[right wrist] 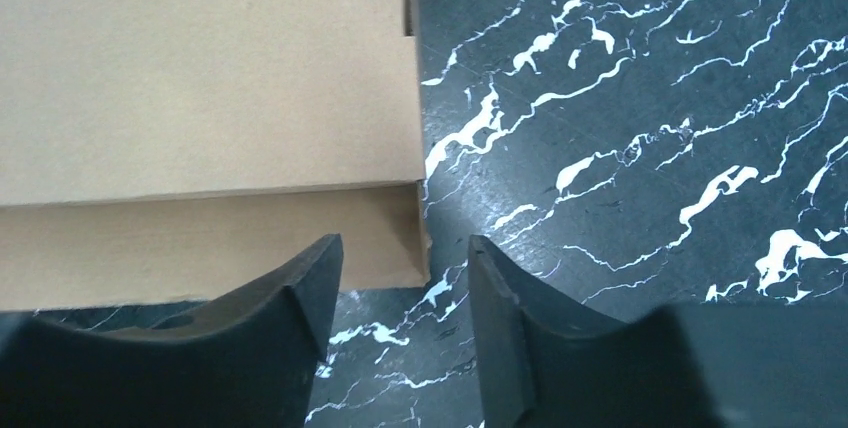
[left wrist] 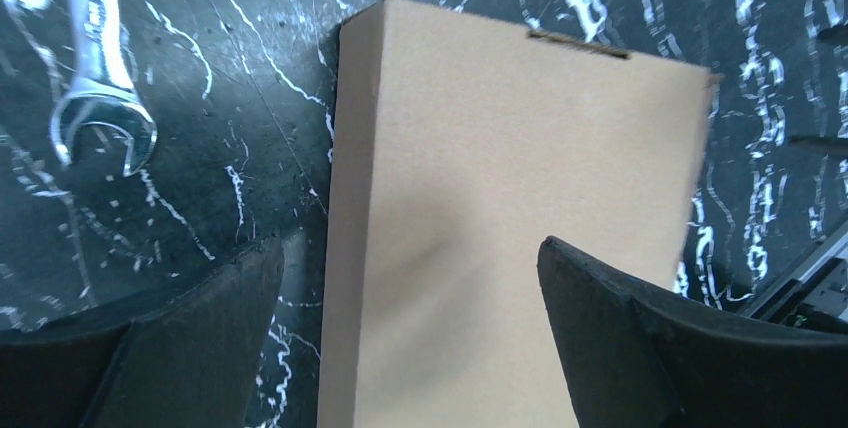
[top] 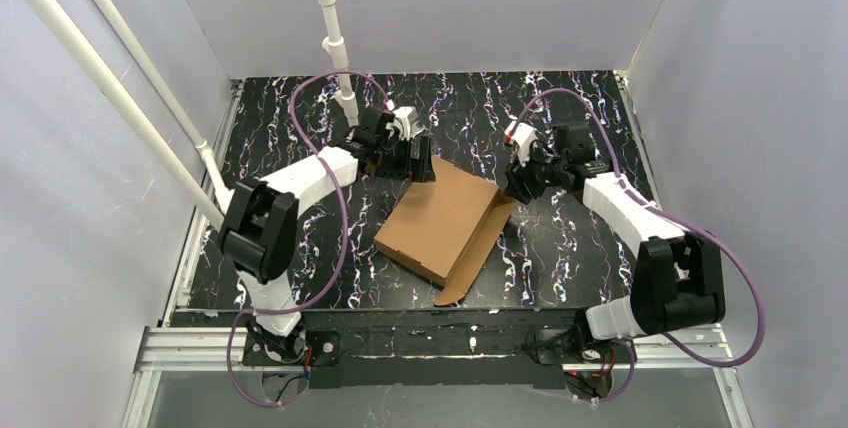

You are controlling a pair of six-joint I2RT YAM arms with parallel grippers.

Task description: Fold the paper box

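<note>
The paper box (top: 440, 223) is plain brown cardboard, folded into a shallow closed shape and lying tilted at the table's middle, with a flap (top: 480, 253) spread flat along its right side. My left gripper (top: 412, 160) hovers over the box's far left corner, wide open; in the left wrist view the box top (left wrist: 500, 198) runs between its fingers (left wrist: 640, 348) untouched. My right gripper (top: 522, 186) stands by the box's far right corner, open. In the right wrist view the box corner (right wrist: 300, 128) sits just beyond the fingers (right wrist: 290, 308), nothing between them.
The table (top: 560, 238) is black marble-patterned with white veins. A metal open-end wrench (left wrist: 98, 78) lies left of the box in the left wrist view. White pipes (top: 330, 28) rise at the back and left. Grey walls enclose three sides.
</note>
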